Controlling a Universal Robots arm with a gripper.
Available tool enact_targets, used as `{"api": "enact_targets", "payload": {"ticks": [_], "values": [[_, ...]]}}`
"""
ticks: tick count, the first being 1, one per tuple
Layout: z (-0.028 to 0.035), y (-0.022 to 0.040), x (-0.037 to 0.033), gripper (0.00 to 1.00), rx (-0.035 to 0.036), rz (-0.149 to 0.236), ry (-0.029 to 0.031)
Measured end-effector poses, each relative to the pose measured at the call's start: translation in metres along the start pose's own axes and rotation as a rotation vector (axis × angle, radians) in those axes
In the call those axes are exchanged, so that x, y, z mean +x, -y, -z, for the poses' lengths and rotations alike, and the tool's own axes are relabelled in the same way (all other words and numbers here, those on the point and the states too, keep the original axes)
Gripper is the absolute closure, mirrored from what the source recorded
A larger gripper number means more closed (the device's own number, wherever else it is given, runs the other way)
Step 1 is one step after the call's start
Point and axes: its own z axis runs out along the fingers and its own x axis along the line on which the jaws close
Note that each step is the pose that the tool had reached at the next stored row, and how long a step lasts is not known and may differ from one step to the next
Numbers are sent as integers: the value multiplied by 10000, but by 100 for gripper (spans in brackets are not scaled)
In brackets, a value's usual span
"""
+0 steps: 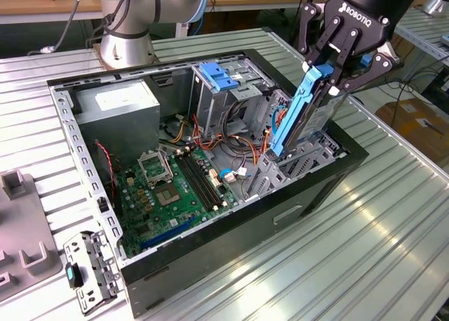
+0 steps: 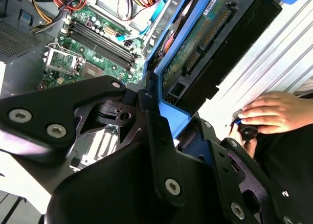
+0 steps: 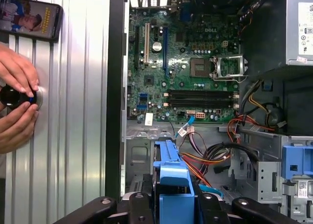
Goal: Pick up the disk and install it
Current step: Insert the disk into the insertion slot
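My gripper (image 1: 331, 74) is shut on the disk (image 1: 306, 116), a flat drive with blue side rails and a blue end handle. I hold it tilted, its lower end dipping into the metal drive bay (image 1: 309, 163) at the exterior view's right end of the open computer case (image 1: 210, 245). In the second wrist view the disk (image 2: 210, 43) shows its green circuit side and connectors, with my gripper (image 2: 178, 123) clamped at its handle end. In the first wrist view the blue handle (image 3: 173, 185) sits between my black fingers (image 3: 139, 207).
Inside the case lie a green motherboard (image 1: 175, 188), a grey power supply (image 1: 116, 104), a blue-tabbed drive cage (image 1: 224, 76) and loose cables. A person's hands (image 3: 17, 101) rest on a knob on the ribbed table beside the case. A phone (image 3: 29, 18) lies nearby.
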Motion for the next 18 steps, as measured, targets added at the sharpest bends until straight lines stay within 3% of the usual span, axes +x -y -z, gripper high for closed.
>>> {"api": "enact_targets", "payload": {"ticks": [10,18], "values": [[-130,2,-12,63,2,-192,2],[-191,4,-19,63,1,-209,1]]}}
